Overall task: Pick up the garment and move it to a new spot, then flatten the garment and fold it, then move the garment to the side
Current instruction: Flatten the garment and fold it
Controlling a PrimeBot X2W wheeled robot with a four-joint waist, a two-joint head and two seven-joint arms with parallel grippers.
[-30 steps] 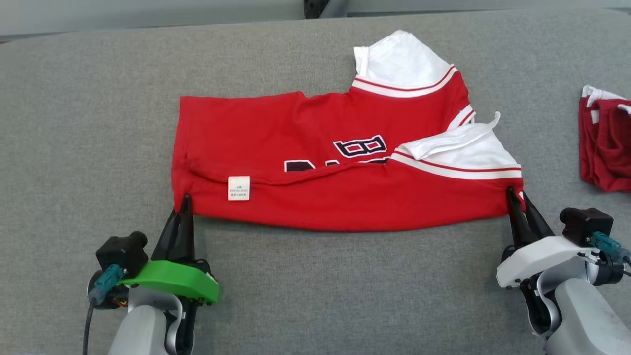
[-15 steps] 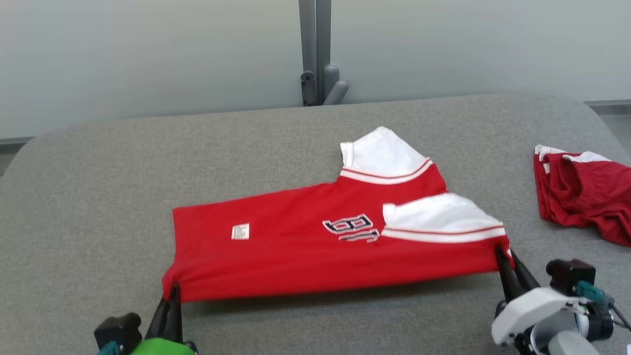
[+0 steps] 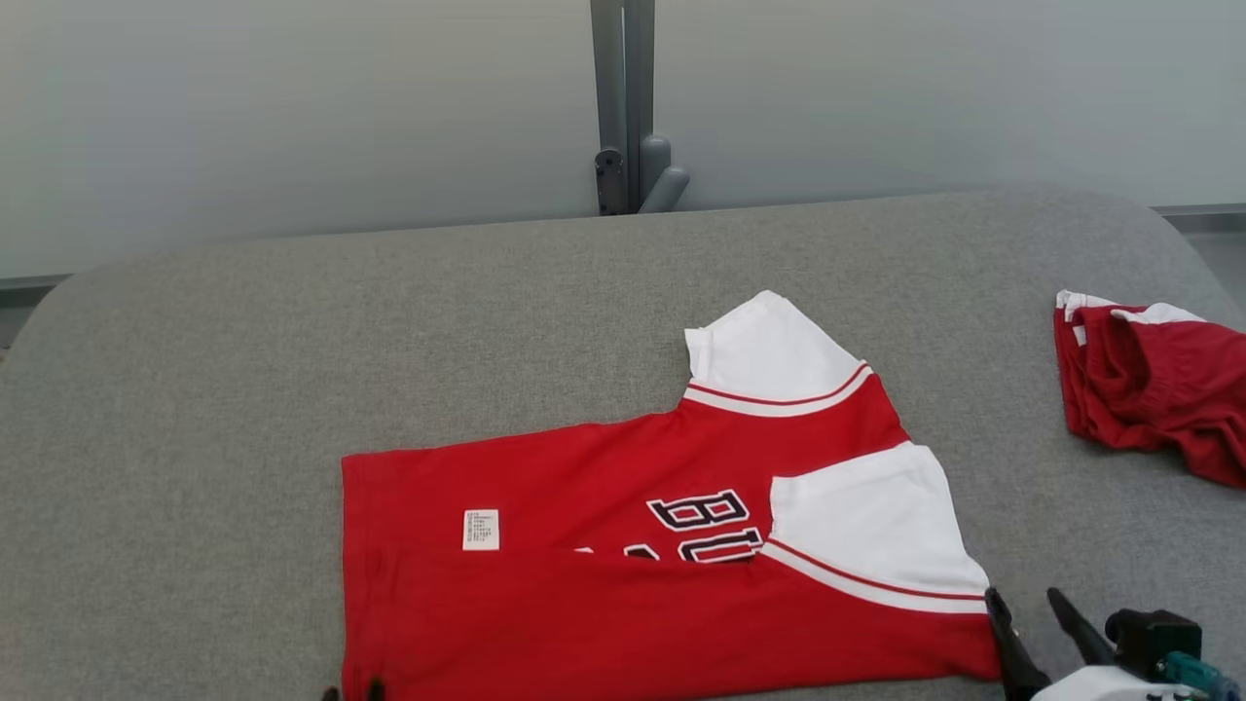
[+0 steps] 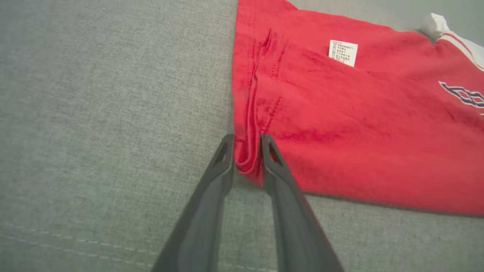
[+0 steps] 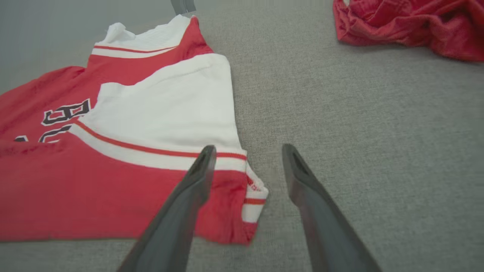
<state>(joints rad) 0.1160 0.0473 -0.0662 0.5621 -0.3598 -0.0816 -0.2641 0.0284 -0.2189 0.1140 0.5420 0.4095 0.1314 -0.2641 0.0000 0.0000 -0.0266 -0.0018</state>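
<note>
In the head view a red shirt (image 3: 604,594) with white sleeves lies flat on a grey cushion (image 3: 195,438), low in the picture towards 6 o'clock. Its bottom hem is at 9 o'clock and its sleeves are at 3 o'clock. The near long edge is folded up over the body, covering part of the dark lettering. A small white label (image 3: 481,530) sits on the red cloth near the hem. At 3 o'clock, well apart from the shirt, lies a crumpled heap of red cloth (image 3: 1149,389) with white trim. A grey post (image 3: 623,97) stands behind the cushion at 12 o'clock. The right gripper (image 3: 1040,623) is at 5 o'clock, just beside the shirt's near shoulder corner, with its two fingers spread. The tips of the left gripper (image 3: 352,693) peek in at 7 o'clock by the near hem corner. In the left wrist view the left gripper (image 4: 246,145) straddles that hem corner. Its fingers stand a little apart with a small bunched fold of red hem between them, and whether they press the fold cannot be told. The shirt stretches away towards 2 o'clock, with the label near 1 o'clock. In the right wrist view the right gripper (image 5: 248,149) is released and holds nothing. One finger hangs over the shirt's red and white corner, and the other is over bare cushion. The shirt spreads towards 9 o'clock, and the red cloth heap lies at 1 o'clock.
</note>
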